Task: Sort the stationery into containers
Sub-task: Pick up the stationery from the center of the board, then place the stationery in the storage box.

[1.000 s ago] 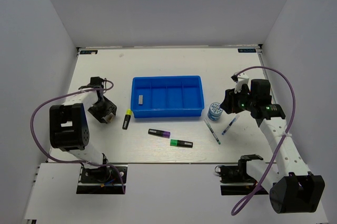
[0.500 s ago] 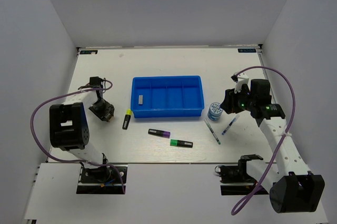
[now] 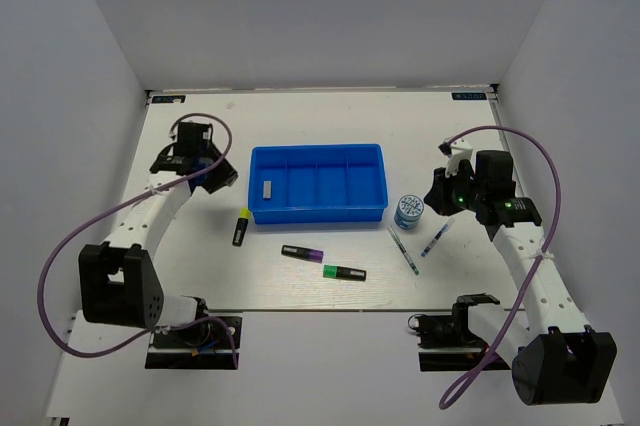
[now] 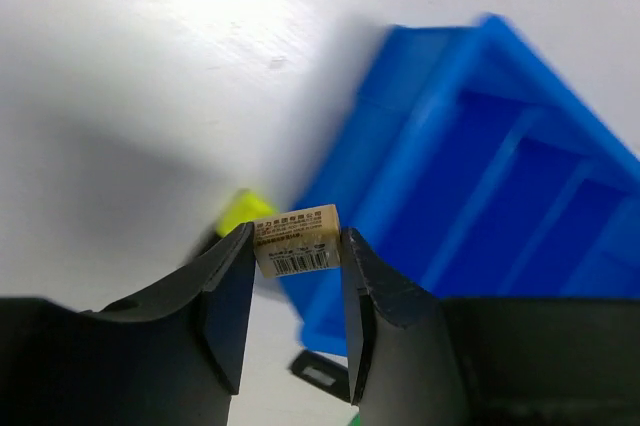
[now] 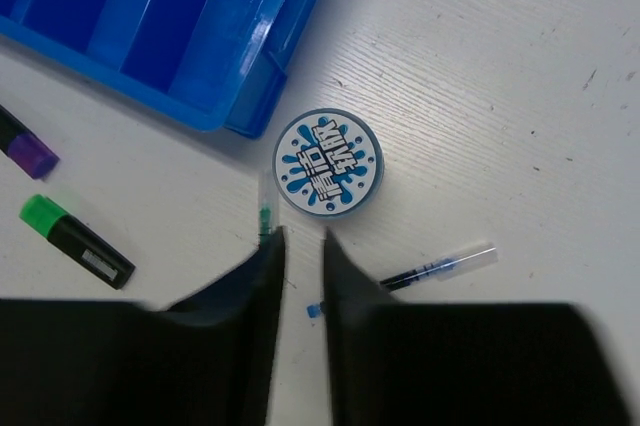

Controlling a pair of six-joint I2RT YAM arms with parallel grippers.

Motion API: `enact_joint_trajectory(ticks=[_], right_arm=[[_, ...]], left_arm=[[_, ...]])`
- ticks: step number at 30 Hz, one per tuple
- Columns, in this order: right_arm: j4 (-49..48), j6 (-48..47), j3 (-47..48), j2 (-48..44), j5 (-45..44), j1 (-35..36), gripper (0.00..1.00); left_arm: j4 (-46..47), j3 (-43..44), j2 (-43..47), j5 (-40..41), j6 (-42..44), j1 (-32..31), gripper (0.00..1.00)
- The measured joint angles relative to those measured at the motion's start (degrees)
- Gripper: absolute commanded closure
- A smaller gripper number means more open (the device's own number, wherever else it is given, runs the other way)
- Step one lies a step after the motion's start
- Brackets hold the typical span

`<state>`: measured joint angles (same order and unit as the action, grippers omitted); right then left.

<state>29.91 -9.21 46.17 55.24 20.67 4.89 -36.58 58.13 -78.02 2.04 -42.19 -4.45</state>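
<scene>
My left gripper (image 3: 215, 178) is shut on a small tan block with a barcode label (image 4: 297, 239) and holds it in the air by the left end of the blue four-compartment tray (image 3: 318, 214), which also shows in the left wrist view (image 4: 470, 146). A grey-white block (image 3: 268, 187) lies in the leftmost compartment. The yellow highlighter (image 3: 241, 227), purple highlighter (image 3: 302, 252) and green highlighter (image 3: 344, 272) lie in front of the tray. My right gripper (image 3: 437, 196) hovers empty, jaws slightly apart, just beside the blue-white roll (image 5: 328, 162) and two thin pens (image 3: 402, 249) (image 3: 437, 238).
White walls close in the table on the left, right and back. In the right wrist view the green-tipped pen (image 5: 264, 208) lies by my left finger and the blue pen (image 5: 440, 266) to the right. The tray corner (image 5: 240, 106) is close to the roll.
My left arm has risen from the table at the left and swung up and right to the tray's left end, carrying the tan block. The right arm has not moved.
</scene>
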Motion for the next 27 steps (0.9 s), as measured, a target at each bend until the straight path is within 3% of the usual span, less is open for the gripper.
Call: enact_joint_trajectory(ticks=[2,5,8,9,12,15,17,20,27], right_arm=[[0.07,-0.26,0.0,0.02,0.04,0.0,1.0],[0.07,-0.24,0.0,0.28,-0.46,0.0,0.98],[0.09,-0.17,0.0,0.48,-1.29,0.0,0.68],[0.04,-0.28,0.0,0.55,-1.51,0.0,0.47],[-0.02,-0.37,0.0,0.85,-2.36,0.0,0.27],[-0.04,-0.46,0.0,1.81,-3.15,0.0,0.15],[-0.07,-0.92,0.0,3.15,-3.39,0.02,0.1],[0.44,-2.64,0.72,7.43,-2.51,0.04,0.1],[1.46,-9.22,3.82,17.7,2.1,0.09,0.1]], left_arm=[[1.88,1.95,-0.87,-0.96,0.28,-3.17,0.81],[3.02,5.42,-4.44,-1.53,0.81,-7.74,0.79],[3.89,8.76,-9.09,-1.44,1.38,-11.26,0.69],[4.11,9.84,-10.69,-1.27,1.66,-12.26,0.68],[3.52,12.98,-14.67,-0.46,2.36,-14.4,0.54],[3.17,15.13,-17.4,0.63,3.28,-15.58,0.37],[2.82,15.45,-18.14,1.14,3.5,-15.87,0.32],[1.68,15.67,-18.32,1.86,3.69,-15.96,0.29],[-0.42,19.06,-18.1,2.6,4.92,-15.96,0.29]])
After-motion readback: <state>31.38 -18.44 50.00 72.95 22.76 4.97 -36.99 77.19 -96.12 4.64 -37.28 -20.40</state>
